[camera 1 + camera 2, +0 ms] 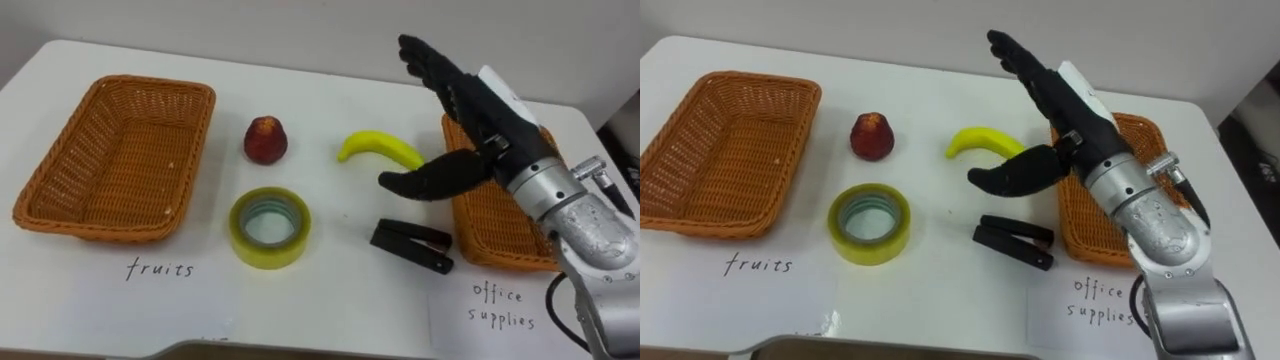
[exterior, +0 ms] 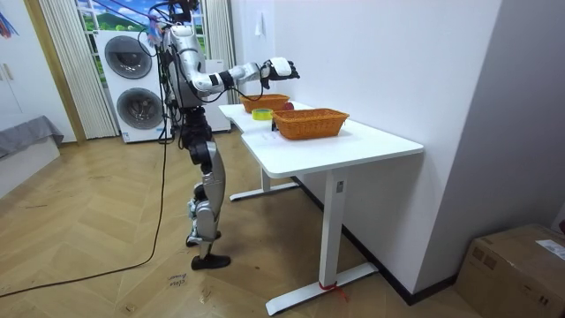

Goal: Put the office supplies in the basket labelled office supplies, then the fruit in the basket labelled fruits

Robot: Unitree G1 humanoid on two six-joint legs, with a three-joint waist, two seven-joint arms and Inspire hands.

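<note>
Right hand (image 1: 480, 112) open with fingers spread, upper right of frame, above bench (image 1: 340, 305), banana (image 1: 380, 148) and stapler (image 1: 412, 245) near its thumb, tape roll (image 1: 270, 228) and red fruit (image 1: 265, 140) centre

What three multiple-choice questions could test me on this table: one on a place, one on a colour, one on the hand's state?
1. Where is the stapler?
A. on the table, beside the right basket
B. inside that basket
C. on the floor

2. What colour is the tape?
A. blue
B. red
C. yellow

3. How is the right hand?
A. curled into a fist
B. open, holding nothing
C. shut on the stapler

Answers:
1 A: it lies on the white top just left of the basket's rim.
2 C: the tape is yellow.
3 B: the fingers are straight, the thumb is spread, and nothing is in it.
</note>
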